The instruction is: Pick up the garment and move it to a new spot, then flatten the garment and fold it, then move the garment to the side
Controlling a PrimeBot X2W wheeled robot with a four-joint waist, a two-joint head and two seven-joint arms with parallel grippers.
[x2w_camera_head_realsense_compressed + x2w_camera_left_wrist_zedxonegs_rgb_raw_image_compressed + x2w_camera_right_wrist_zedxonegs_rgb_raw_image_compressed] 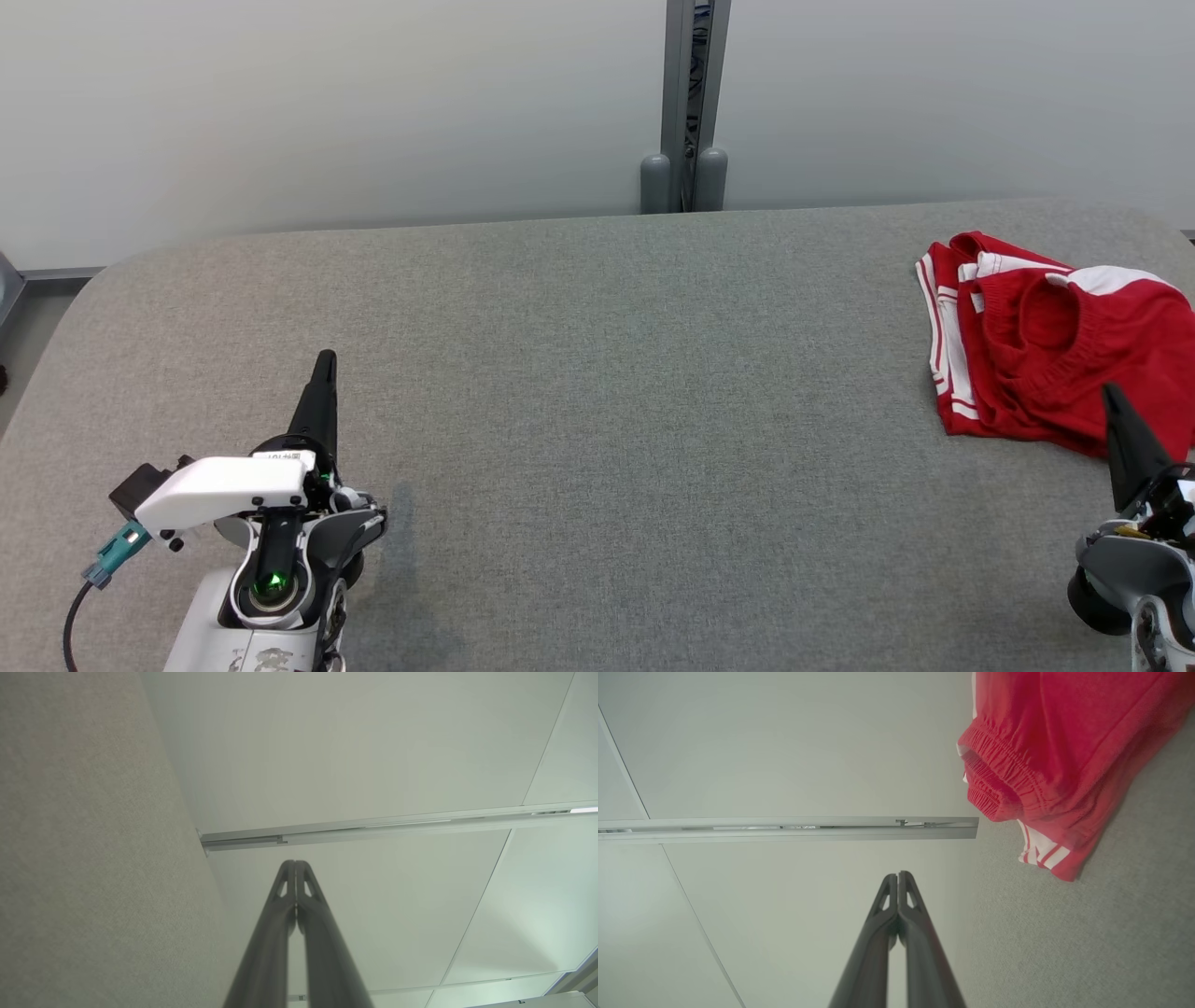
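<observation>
Crumpled red garment (1046,345) with white stripes near the grey worktop's (607,373) far right corner. Left tool (325,366) and right tool (1110,394), both closed and empty, near its front edge.

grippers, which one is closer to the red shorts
The right gripper, its tip beside the shorts at the right end of the table; the left gripper sits far across it.

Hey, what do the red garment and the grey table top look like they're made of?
Red garment: soft matte knit fabric, probably sportswear jersey; it rumples and has a gathered elastic band and white stripes. Table top: matte grey woven or felt-like covering, judging by its fine flecked texture.
</observation>
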